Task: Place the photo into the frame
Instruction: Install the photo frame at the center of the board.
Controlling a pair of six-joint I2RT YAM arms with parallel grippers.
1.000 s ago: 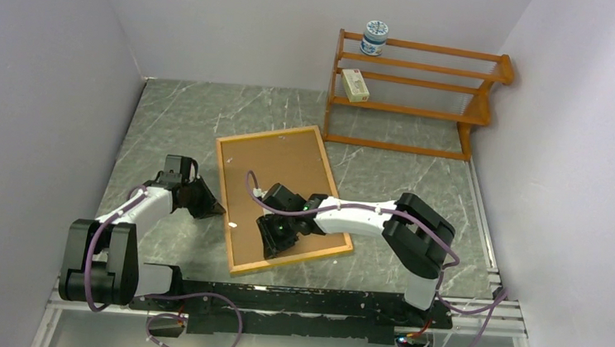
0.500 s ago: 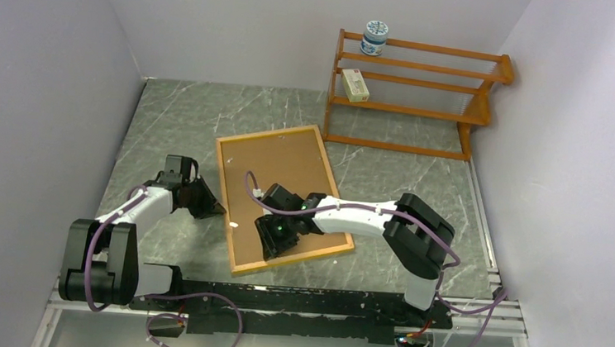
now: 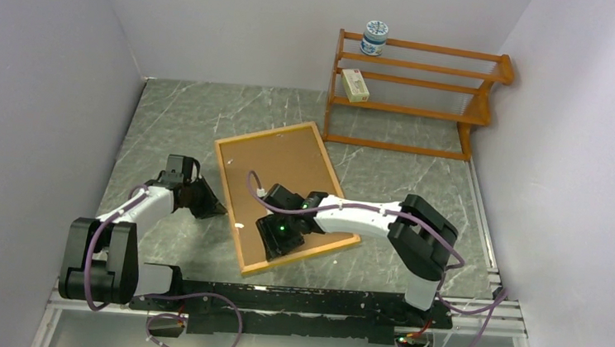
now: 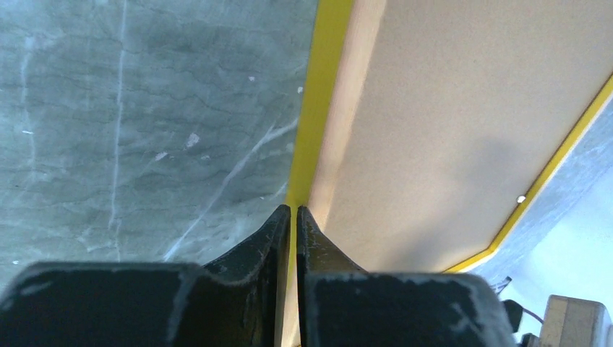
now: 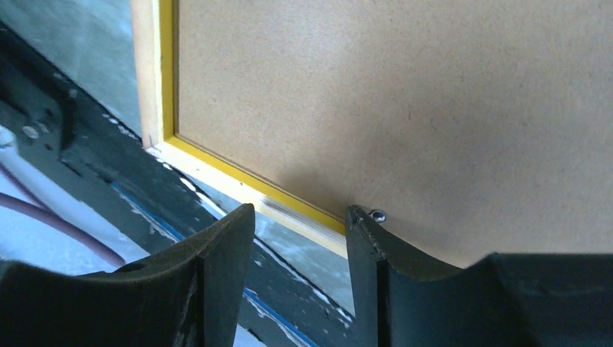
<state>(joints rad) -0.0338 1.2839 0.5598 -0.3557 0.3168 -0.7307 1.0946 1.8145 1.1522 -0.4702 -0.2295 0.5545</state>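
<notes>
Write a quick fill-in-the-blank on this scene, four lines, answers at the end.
1. The jaws of the right gripper stand ___ over an edge of the frame.
2. The jaws of the left gripper are ___.
3. The jar stands on the ___ shelf of the rack.
4. Beside its bare wood, the frame shows thin strips of ___.
Missing words: open, shut, top, yellow.

Light: we see soft, even overhead brightness.
Shadows: we find a faint patch on the board [image 4: 499, 159].
Focus: we see the left fingers [image 4: 260, 249] blurred up close.
Glare: we catch a pale sheen along the frame [image 5: 267, 202].
</notes>
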